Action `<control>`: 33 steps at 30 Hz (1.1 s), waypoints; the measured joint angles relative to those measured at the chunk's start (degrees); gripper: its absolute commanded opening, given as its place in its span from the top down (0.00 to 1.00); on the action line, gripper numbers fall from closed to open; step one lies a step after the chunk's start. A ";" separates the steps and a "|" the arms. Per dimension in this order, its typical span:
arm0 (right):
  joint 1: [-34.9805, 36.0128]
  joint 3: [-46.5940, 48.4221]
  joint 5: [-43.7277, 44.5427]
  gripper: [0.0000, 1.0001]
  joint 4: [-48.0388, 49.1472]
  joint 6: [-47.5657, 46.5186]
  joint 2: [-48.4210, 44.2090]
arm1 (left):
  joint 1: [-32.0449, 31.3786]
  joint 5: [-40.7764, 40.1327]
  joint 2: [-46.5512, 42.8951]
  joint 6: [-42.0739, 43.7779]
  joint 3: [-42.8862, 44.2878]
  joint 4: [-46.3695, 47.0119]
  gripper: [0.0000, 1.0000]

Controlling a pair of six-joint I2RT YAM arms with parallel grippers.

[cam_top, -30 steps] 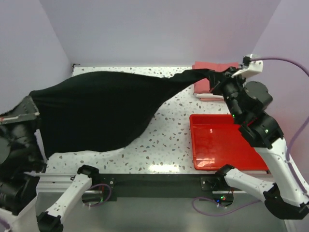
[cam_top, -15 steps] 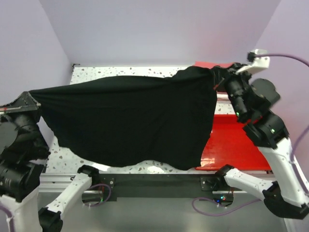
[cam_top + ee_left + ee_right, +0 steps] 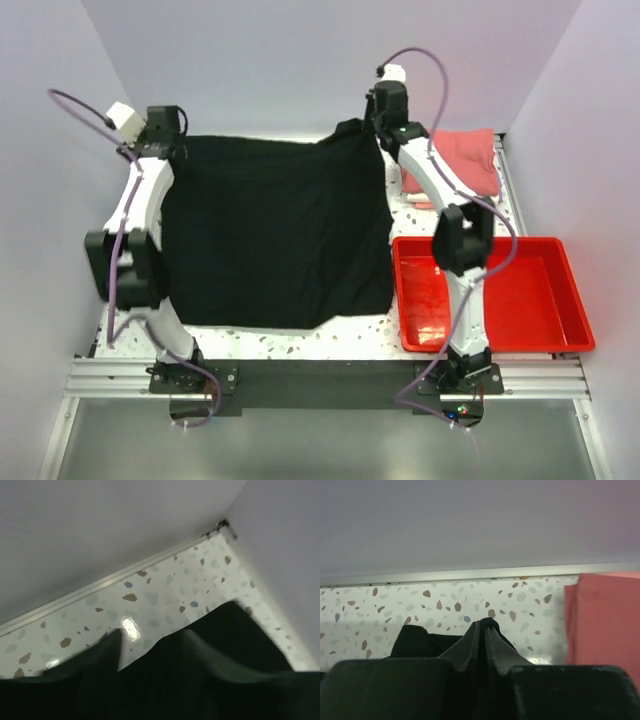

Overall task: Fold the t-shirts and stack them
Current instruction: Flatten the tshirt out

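The black t-shirt (image 3: 275,235) is spread across the left and middle of the table, its far edge still in the air. My left gripper (image 3: 167,150) is at the shirt's far left corner. In the left wrist view its jaws (image 3: 152,636) stand open, with the black cloth (image 3: 220,645) loose between and under the fingers. My right gripper (image 3: 373,128) is at the far right corner. Its fingers (image 3: 470,642) are pressed on a raised fold of black cloth (image 3: 490,624). A folded salmon-pink t-shirt (image 3: 455,160) lies at the back right, also seen in the right wrist view (image 3: 605,615).
A red tray (image 3: 560,300) stands at the front right, its left wall touching the black shirt's edge. A thin white edge (image 3: 420,201) shows under the pink shirt. The back wall runs just beyond both grippers. Speckled table (image 3: 410,225) shows between shirt and tray.
Both arms have swung down towards the table's far edge. The black shirt, held stretched in the air before, is now being laid down. The left jaws have opened.
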 measured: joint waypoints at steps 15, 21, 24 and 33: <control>-1.62 3.08 -14.53 0.01 -3.26 0.33 11.30 | 2.38 12.85 10.84 0.28 0.24 -5.27 0.00; 0.26 -17.33 -18.34 0.01 -2.03 0.09 -10.21 | 2.38 16.55 -4.79 -2.38 -14.36 -6.34 0.00; 4.96 -28.39 -16.65 0.01 -2.14 -0.37 -21.07 | 2.38 20.09 -12.83 -3.26 -24.24 -6.54 0.00; 18.36 -54.97 -15.82 0.01 -3.26 3.63 -32.68 | 2.27 34.67 -30.38 -3.87 -54.47 -1.09 0.00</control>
